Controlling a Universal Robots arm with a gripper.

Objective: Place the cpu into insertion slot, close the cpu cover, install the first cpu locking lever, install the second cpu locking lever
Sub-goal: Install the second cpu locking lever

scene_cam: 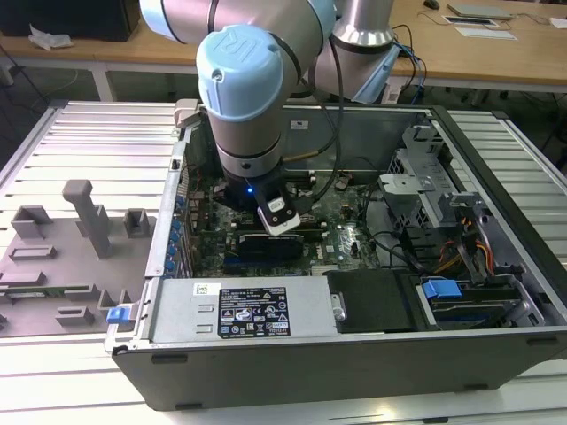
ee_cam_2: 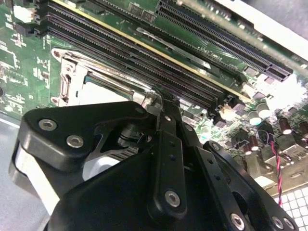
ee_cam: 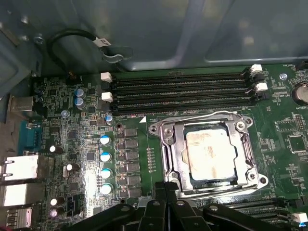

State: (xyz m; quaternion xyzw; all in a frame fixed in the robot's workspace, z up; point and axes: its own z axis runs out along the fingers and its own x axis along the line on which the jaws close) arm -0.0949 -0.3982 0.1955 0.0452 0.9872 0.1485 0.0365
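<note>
The cpu [ee_cam: 210, 153] lies flat in the insertion slot [ee_cam: 184, 155], its silvery top showing through the cut-out. The cpu cover [ee_cam: 168, 144] is folded down around the chip, a silver frame hiding most of the slot's black rim. A thin wire lever [ee_cam: 202, 116] runs along the cover's edge beside the memory slots; I cannot tell whether it is latched. My gripper [ee_cam: 166, 188] is shut, its black fingers pressed together with nothing visible between them. Its tips sit right at one corner of the socket. In the second wrist view the gripper [ee_cam_2: 161, 95] points at the cover [ee_cam_2: 72, 72].
Several long black memory slots [ee_cam: 183, 89] lie beside the socket, with capacitors [ee_cam: 105, 156] and rear ports [ee_cam: 21, 168] on another side. In the exterior view the arm [scene_cam: 248, 97] reaches down into the open computer case [scene_cam: 354, 354]. Cables and drive bays [scene_cam: 443, 239] fill the exterior view's right.
</note>
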